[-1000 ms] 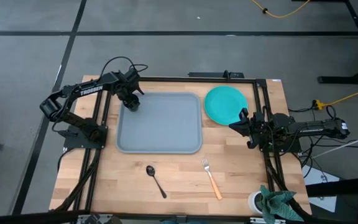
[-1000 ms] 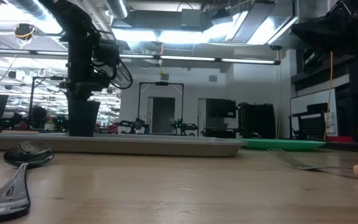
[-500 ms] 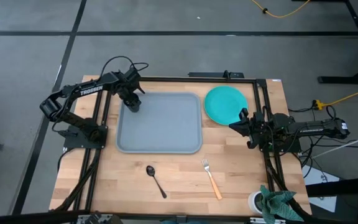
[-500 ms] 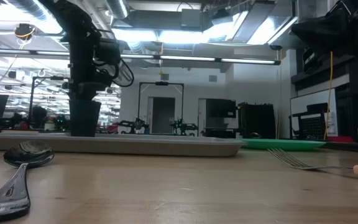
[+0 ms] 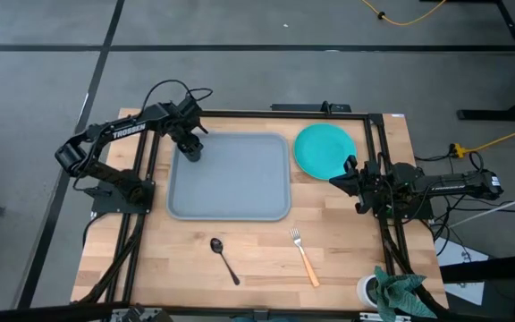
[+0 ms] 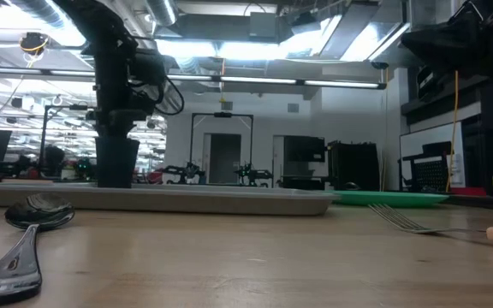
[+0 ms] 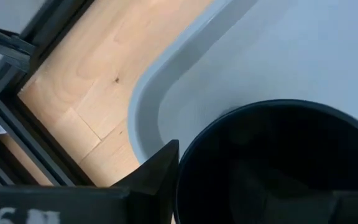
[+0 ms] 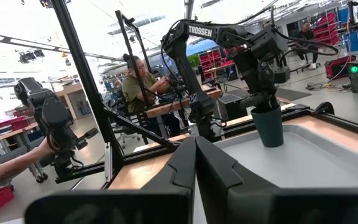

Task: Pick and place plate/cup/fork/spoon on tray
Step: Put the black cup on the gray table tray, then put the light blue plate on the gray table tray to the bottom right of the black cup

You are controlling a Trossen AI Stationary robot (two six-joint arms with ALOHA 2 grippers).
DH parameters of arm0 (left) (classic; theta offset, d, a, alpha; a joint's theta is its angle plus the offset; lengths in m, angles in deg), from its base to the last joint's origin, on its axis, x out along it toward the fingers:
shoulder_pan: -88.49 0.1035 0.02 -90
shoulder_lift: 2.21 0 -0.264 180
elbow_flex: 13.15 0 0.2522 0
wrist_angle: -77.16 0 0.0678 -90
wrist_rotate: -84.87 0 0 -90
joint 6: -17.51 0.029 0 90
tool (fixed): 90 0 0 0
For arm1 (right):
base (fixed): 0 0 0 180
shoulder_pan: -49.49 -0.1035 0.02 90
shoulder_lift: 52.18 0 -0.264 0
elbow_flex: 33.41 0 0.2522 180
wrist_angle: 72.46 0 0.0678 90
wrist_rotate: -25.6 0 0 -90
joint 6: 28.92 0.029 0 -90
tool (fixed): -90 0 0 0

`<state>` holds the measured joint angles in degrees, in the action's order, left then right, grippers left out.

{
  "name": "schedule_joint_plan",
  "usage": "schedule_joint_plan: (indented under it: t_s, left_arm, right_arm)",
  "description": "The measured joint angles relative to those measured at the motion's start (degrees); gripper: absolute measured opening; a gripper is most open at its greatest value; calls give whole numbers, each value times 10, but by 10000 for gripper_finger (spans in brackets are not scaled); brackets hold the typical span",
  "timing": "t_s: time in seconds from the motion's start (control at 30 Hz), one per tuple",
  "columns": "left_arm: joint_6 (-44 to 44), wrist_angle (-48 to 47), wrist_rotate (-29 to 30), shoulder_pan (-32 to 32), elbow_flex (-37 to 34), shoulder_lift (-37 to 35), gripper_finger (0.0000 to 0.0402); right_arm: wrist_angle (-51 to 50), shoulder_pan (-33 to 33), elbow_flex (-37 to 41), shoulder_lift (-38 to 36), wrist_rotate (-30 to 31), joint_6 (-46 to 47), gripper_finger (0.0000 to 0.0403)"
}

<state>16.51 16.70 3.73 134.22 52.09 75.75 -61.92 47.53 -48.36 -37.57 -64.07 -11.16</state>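
The left arm [image 5: 128, 131] bears white lettering "TROSSEN".

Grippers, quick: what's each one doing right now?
Left gripper: part open at the cup, which stands in the tray's far-left corner.
Right gripper: shut, empty, waiting beside the plate.
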Motion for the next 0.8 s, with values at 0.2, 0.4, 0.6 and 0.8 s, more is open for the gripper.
schedule_joint_plan:
  t_s: [0.2,0.4,0.6,0.8]
  left_arm:
    - [1,1,-13,0,0,-43,110]
    - [2,-2,4,0,0,-96,110]
    - [2,-2,21,0,0,-160,110]
    - [1,-15,-89,-1,0,-232,110]
  right_arm:
    - [0,0,0,0,0,0,16]
    - [0,0,0,0,0,0,16]
    - [-1,0,0,0,0,0,16]
    - [-2,0,0,0,0,2,16]
